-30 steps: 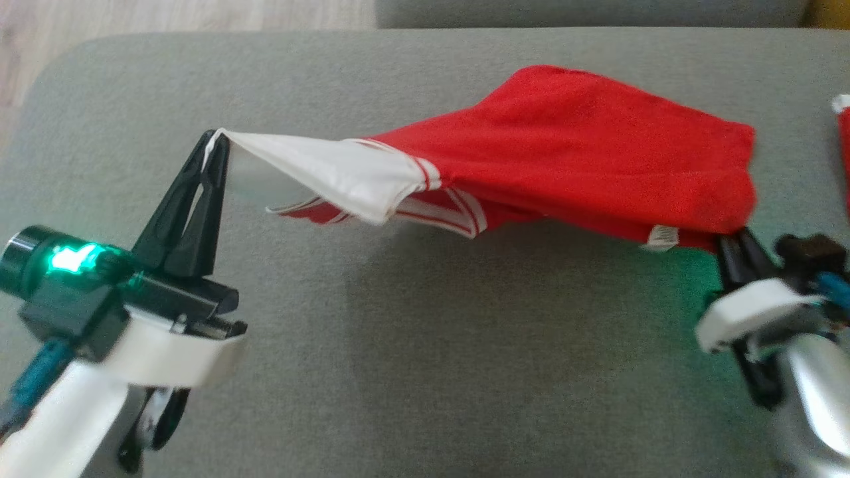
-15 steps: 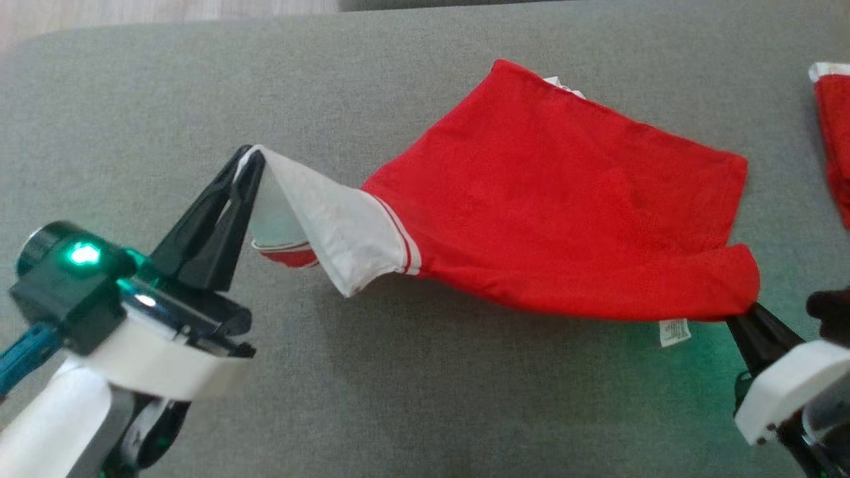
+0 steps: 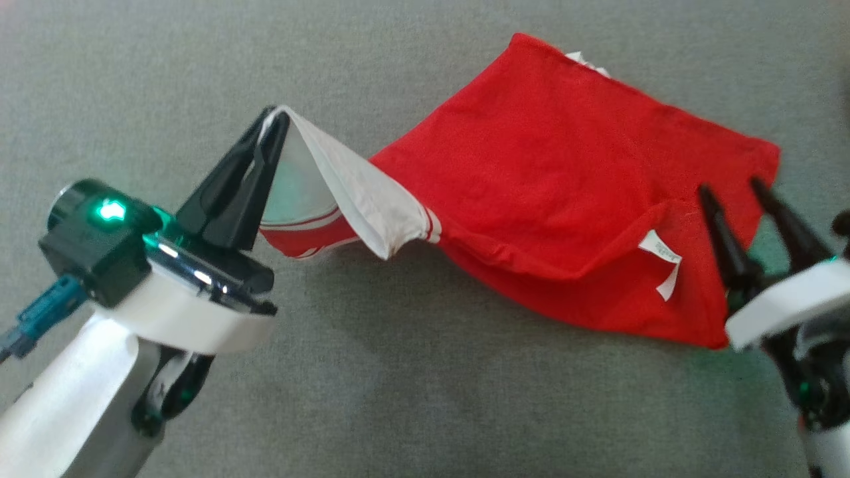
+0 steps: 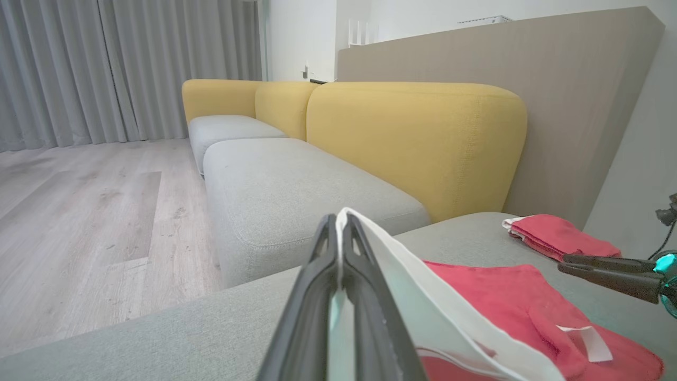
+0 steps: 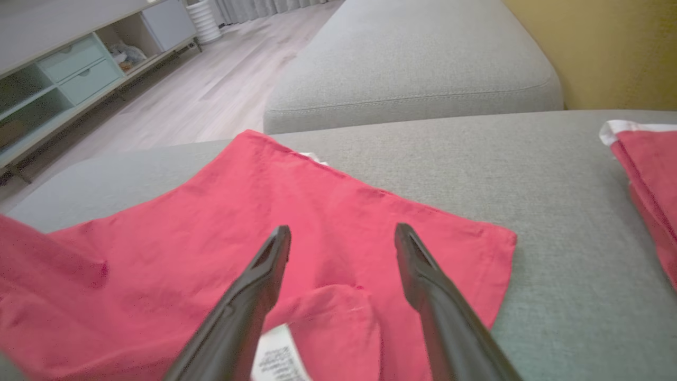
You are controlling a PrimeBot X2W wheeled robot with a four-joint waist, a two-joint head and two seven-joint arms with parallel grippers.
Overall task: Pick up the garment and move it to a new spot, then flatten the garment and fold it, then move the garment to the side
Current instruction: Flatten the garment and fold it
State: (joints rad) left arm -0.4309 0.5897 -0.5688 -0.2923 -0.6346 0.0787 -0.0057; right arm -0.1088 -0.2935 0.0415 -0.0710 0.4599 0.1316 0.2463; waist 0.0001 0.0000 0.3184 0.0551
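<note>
**Right jaws:** now open, standing wide apart and holding nothing. Half a second ago they were closed on the red corner of the garment (image 3: 564, 172). That corner has since dropped onto the grey cushion (image 3: 425, 398). It lies directly under and just ahead of the right jaws, with a flap turned back so that the care label (image 3: 661, 255) faces up.

**Left jaws:** closed as before, gripping the white band (image 3: 345, 179) and holding that end clear of the cushion.

**Ahead of both jaws:** the red body of the garment lies spread on the cushion.

**Beyond the right jaws:** a second red garment (image 5: 650, 169) rests well apart.

**Assessment:** placement at the new spot is about half complete. The left jaws have yet to release, and the turned-back flap will then need flattening.
</note>
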